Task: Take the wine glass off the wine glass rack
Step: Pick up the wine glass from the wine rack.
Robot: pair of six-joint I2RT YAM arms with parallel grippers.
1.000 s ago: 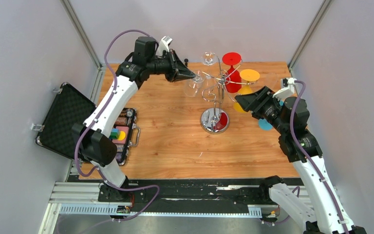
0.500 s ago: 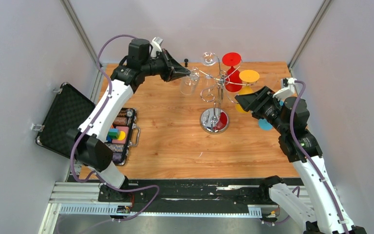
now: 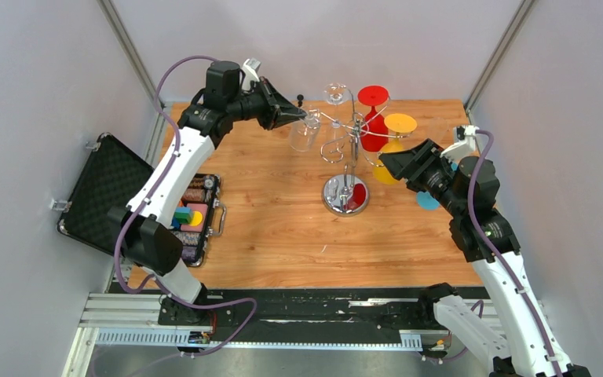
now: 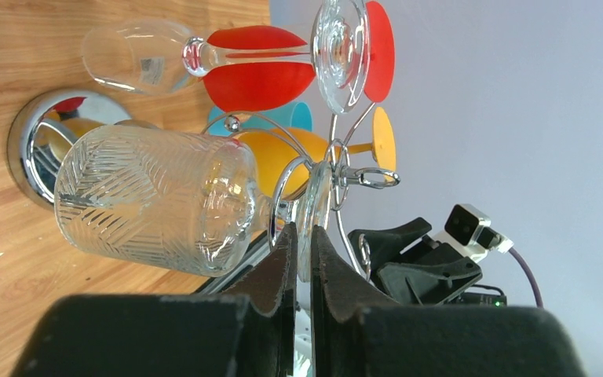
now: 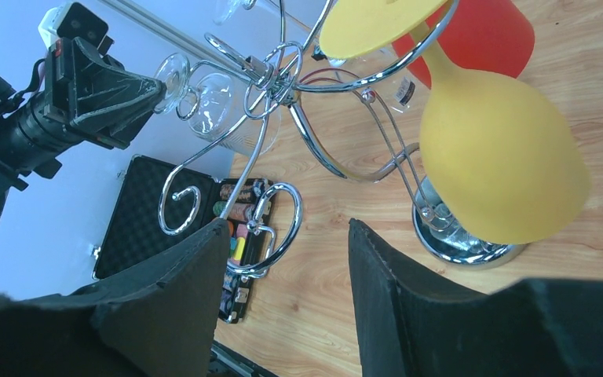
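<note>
Chrome rack (image 3: 346,194) is noted upright toward the back middle of the wooden table (image 3: 283,236), its round mirrored base flat on the boards and its curled arms spread from a thin post. A clear wine glass (image 3: 304,135) with a cut pattern is seen hanging bowl-down at the outer end of the arm on the rack's left side. The left gripper (image 3: 305,118) is closed to a narrow slit on the thin foot of this glass; in the left wrist view the foot disc is pinched edge-on between the two black fingers (image 4: 281,255), with the bowl (image 4: 157,200) lying just ahead of them. A wire loop of the rack is seen close against the stem, and whether the stem is free of the hook cannot be told. A red glass (image 3: 374,118), a yellow glass (image 3: 399,124) and a second clear glass (image 3: 335,94) are hung on other arms, all foot-up. The right gripper (image 3: 385,161) is held just beside the rack on its right, near the yellow bowl (image 5: 502,157), jaws parted to a middling gap with nothing gripped between them. An open black case (image 3: 102,196) is recorded at the table's left edge, small coloured items packed in its tray.
</note>
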